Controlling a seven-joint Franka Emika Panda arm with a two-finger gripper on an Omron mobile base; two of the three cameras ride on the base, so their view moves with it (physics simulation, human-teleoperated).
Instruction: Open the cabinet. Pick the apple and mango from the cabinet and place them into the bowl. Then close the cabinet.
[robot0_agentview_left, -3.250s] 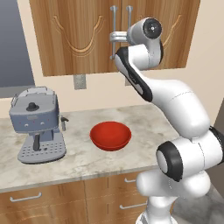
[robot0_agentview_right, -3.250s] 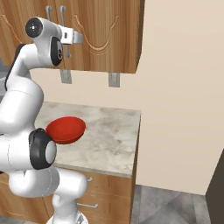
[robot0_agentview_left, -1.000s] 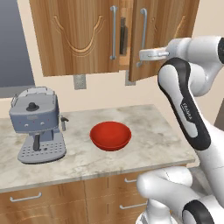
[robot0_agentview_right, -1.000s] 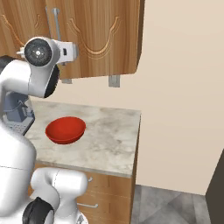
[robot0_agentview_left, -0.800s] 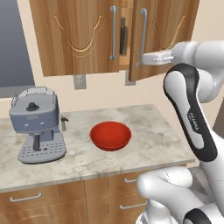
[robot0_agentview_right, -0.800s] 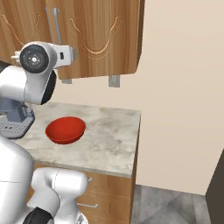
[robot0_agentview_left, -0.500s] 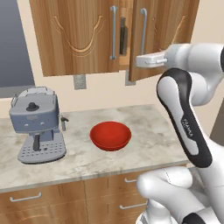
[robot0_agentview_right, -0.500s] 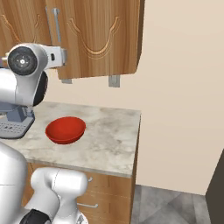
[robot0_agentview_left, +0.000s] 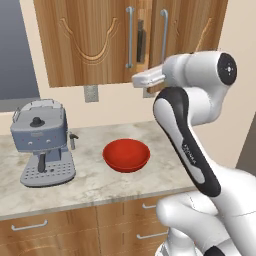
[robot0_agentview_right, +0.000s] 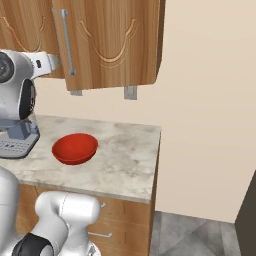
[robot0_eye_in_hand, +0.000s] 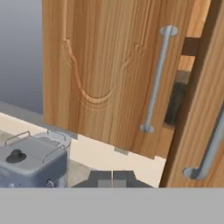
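- Your gripper (robot0_eye_in_hand: 112, 178) is closed on nothing: in the hand view the two finger tips sit pressed together, with bare air ahead of them.
- The cabinet (robot0_agentview_left: 95, 42) is up and ahead of the hand. Its right door (robot0_eye_in_hand: 205, 92) stands slightly ajar, leaving a dark gap between it and the left door (robot0_eye_in_hand: 100, 74).
- Neither the apple nor the mango can be made out through that gap; the dark shape inside is too unclear to name.
- The right door's handle (robot0_eye_in_hand: 209, 151) is close on the hand's right, the left handle (robot0_eye_in_hand: 156, 78) further ahead.
- Risk, as I judge it: reaching in now would jam the hand against the door edges, since the gap looks too narrow.
- Shut fingers cannot hook a bar; you would likely need to open them first.
- The bowl (robot0_agentview_left: 126, 154) lies well below the hand, with bare counter (robot0_agentview_left: 90, 182) around it.
- The coffee machine (robot0_eye_in_hand: 33, 157) is below and to the left, clear of the door's swing.
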